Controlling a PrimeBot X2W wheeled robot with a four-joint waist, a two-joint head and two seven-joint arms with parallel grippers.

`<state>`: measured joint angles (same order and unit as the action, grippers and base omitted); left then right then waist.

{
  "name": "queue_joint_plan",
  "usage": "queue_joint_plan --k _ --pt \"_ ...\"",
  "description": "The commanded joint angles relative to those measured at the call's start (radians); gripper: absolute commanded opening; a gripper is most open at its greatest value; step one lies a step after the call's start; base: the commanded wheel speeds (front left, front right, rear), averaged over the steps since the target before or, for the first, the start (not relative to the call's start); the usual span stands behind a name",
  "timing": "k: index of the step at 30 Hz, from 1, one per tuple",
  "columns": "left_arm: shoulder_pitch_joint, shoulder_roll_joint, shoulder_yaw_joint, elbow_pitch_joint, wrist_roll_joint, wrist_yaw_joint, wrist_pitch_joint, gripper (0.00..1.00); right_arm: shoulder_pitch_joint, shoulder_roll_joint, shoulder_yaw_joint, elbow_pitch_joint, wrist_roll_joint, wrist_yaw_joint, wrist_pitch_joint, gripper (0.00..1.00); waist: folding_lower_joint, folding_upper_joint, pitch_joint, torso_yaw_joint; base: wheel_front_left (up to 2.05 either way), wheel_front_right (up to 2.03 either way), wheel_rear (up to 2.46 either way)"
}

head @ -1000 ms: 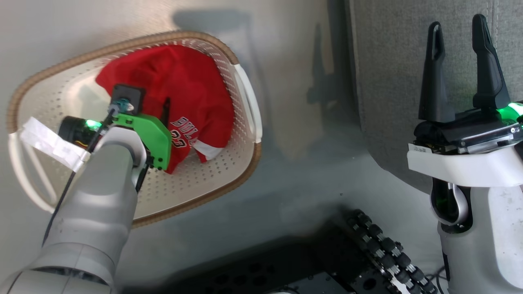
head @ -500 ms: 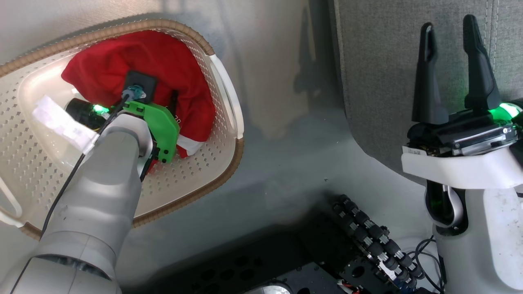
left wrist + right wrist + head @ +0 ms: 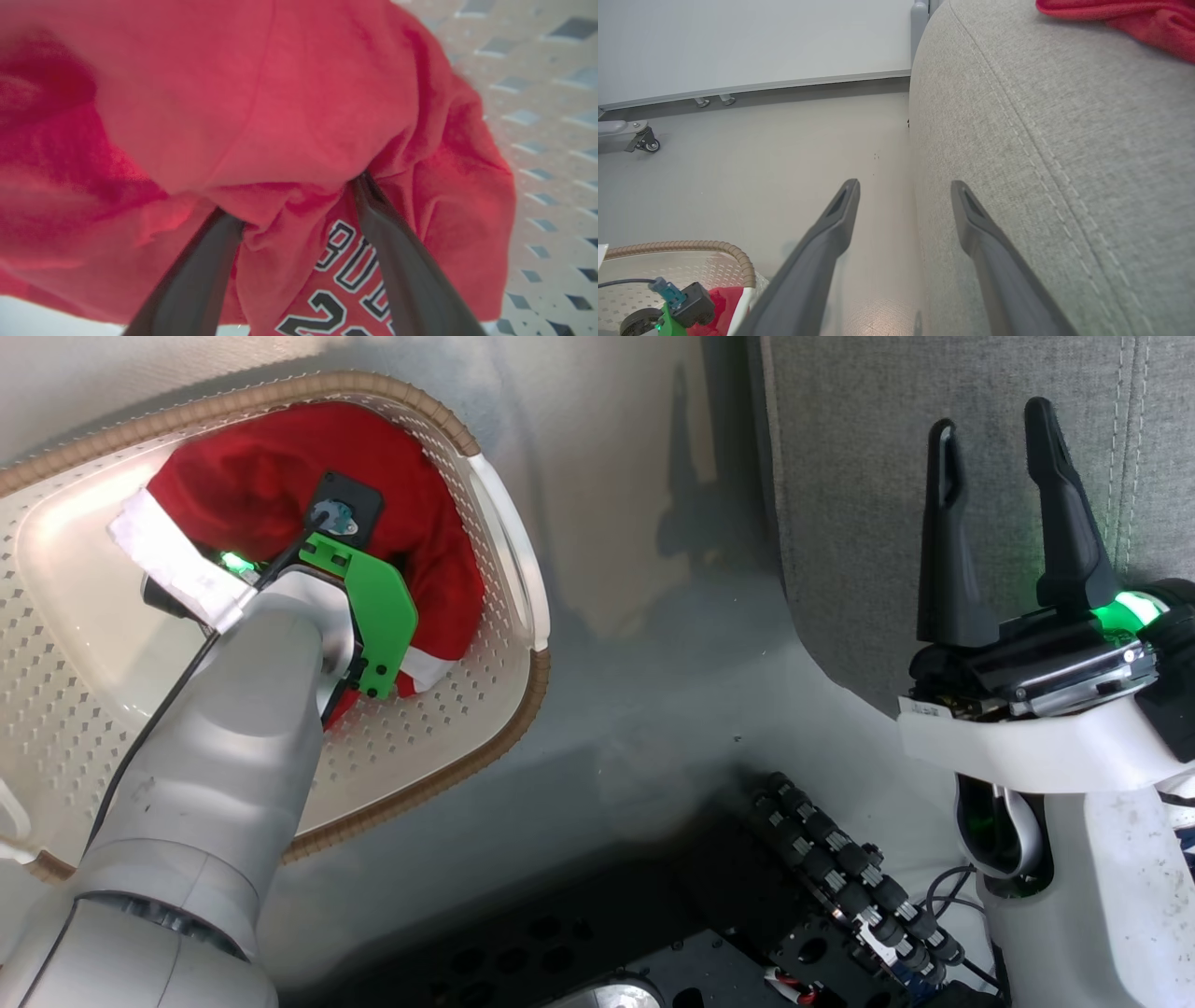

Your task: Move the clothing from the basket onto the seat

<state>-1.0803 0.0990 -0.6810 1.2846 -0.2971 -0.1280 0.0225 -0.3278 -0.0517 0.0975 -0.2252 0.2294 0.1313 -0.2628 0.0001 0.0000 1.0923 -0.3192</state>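
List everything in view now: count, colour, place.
clothing: two pieces, red; one bunched in the basket, one on top of the seat
basket: one, cream with brown rim, on the floor at left
seat: one, grey, right of the basket
floor: one, grey, between basket and seat
caster: one, grey, far off by the wall
robot base: one, black, bottom of head view
left gripper: one, dark, open, fingers pushed into the basket clothing
right gripper: one, dark, open, raised by the seat
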Motion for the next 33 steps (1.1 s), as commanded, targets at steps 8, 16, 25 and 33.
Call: queue_joint_plan --k 8,16,25,33 --pt "-0.004 0.02 -0.034 0.005 -0.026 -0.003 0.061 0.0 0.007 0.002 0.013 0.015 -0.008 -0.001 -0.003 1.0 -0.0001 0.0 -0.002 -0.007 0.0 0.0 0.0" --pt "0.022 0.07 -0.035 0.005 -0.05 -0.001 0.061 0.0 -0.033 0.002 0.008 0.017 -0.012 -0.001 -0.003 1.0 -0.0001 0.0 -0.027 -0.016 0.0 0.0 0.0" --pt "0.077 0.092 -0.001 0.004 -0.104 0.013 0.011 0.0 -0.092 0.001 0.019 0.055 -0.003 -0.001 -0.003 1.0 -0.0001 0.0 -0.12 -0.027 0.0 0.0 0.0" --pt "0.168 0.03 0.027 0.005 -0.168 0.0 -0.107 0.0 -0.055 0.001 -0.001 0.103 -0.043 -0.001 -0.003 1.0 -0.0001 0.0 -0.328 0.059 0.0 0.0 0.0"
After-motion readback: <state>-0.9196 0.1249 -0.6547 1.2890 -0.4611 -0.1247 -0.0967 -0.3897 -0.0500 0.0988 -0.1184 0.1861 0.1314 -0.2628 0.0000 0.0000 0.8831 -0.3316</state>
